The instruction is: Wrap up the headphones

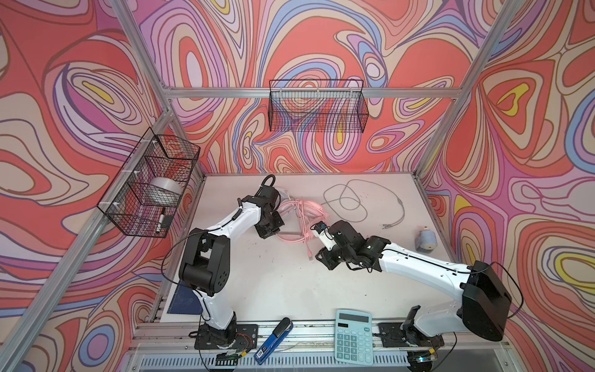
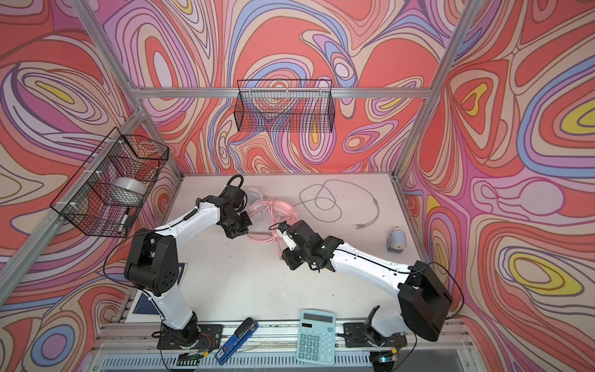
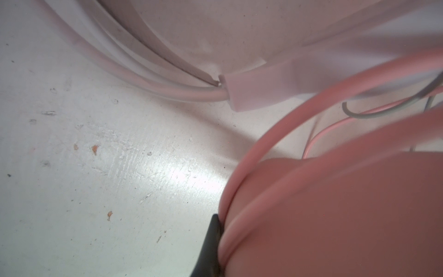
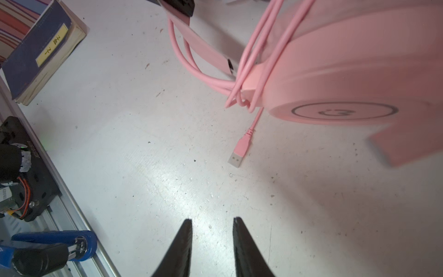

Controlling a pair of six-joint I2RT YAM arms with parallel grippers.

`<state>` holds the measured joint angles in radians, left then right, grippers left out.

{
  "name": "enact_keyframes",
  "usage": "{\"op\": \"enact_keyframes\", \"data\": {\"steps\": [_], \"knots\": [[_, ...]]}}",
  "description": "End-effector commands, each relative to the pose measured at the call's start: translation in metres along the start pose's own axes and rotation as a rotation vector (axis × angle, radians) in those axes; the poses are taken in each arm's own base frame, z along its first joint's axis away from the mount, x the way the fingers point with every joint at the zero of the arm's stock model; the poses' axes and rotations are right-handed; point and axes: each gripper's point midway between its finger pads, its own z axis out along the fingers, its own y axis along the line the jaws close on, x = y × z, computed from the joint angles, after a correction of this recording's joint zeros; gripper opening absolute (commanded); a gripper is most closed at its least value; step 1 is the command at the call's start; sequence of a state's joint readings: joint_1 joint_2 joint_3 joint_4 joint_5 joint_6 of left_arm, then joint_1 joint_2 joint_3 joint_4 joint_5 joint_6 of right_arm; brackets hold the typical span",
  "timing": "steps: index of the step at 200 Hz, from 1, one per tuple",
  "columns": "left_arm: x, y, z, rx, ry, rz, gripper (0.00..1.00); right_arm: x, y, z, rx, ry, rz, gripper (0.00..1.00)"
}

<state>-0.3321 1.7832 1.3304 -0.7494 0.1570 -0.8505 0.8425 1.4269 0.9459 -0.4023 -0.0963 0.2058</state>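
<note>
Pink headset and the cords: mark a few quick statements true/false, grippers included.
1. The pink cord is looped around the pink headset. True.
2. The right gripper holds the USB plug. False: its jaws stand open with nothing between them, and the plug lies on the table, apart from it.
3. The left gripper is shut on the pink headset. True.
4. The grey cord is wrapped up. False: it lies in loose loops on the table.
</note>
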Motion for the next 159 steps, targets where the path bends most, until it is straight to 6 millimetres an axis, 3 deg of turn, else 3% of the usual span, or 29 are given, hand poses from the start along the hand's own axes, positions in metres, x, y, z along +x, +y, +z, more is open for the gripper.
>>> {"op": "enact_keyframes", "data": {"steps": [1, 96, 159], "knots": [[-0.011, -0.017, -0.006, 0.071, -0.025, -0.027, 0.0, -0.009, -0.006, 0.013, 0.04, -0.055, 0.074, 0.37], [-0.014, -0.017, -0.008, 0.061, -0.035, -0.035, 0.0, 0.006, -0.022, 0.065, 0.114, 0.003, 0.129, 0.38], [-0.012, -0.014, -0.002, 0.054, -0.028, -0.049, 0.0, 0.015, -0.026, 0.085, 0.128, 0.054, 0.108, 0.38]]}}
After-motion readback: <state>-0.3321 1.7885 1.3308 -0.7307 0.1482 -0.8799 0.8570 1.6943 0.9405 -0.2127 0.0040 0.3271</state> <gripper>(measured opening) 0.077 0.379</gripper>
